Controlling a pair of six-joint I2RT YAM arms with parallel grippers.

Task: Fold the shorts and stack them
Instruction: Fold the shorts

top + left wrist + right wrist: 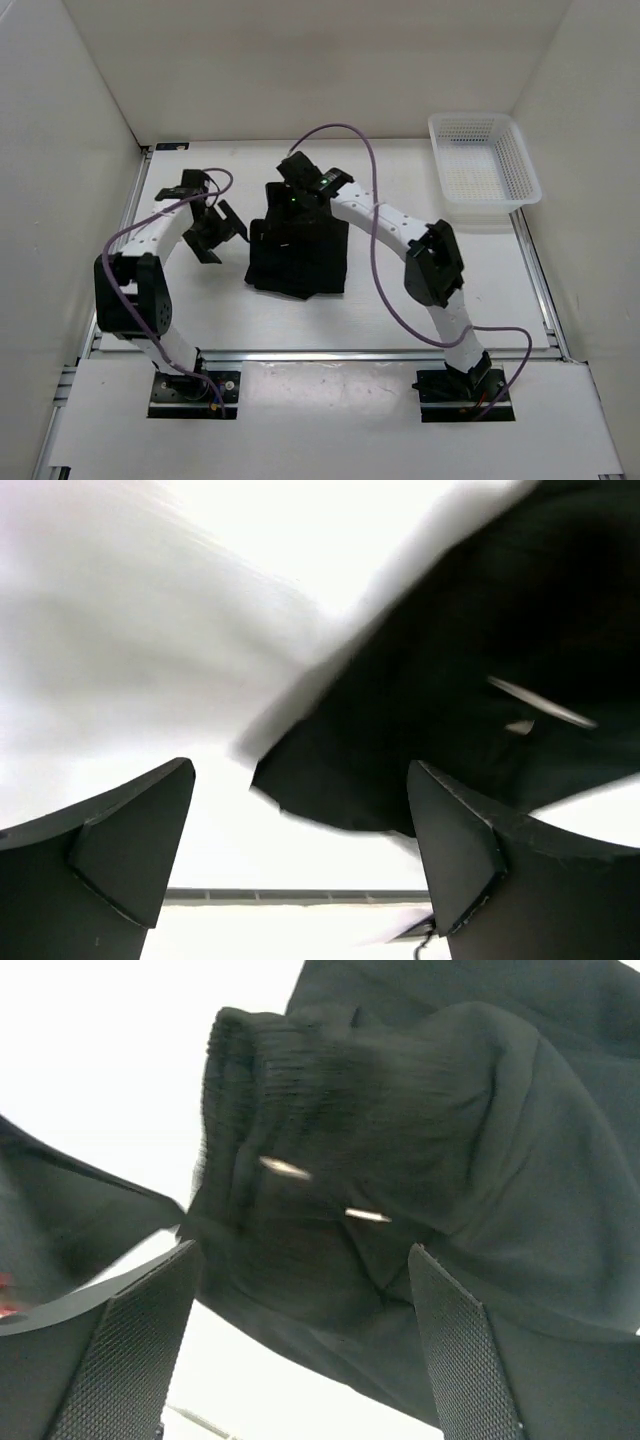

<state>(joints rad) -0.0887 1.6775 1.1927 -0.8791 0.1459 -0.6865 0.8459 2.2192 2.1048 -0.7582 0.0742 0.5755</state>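
Note:
The black shorts [298,258] lie in a bunched heap in the middle of the table. My left gripper [222,236] hangs just left of them, open, with nothing between its fingers. In the left wrist view the left gripper [300,850] frames bare table, and the shorts [480,670] fill the upper right. My right gripper [288,198] is over the heap's far edge. In the right wrist view the right gripper [300,1345] stands open, and the shorts [420,1160] show their ribbed waistband [330,1075] and two pale drawstring tips [285,1168] beyond its fingers.
A white mesh basket [528,172] stands at the back right corner. White walls close in the table on the left, back and right. A metal rail [330,352] runs along the near edge ahead of the arm bases.

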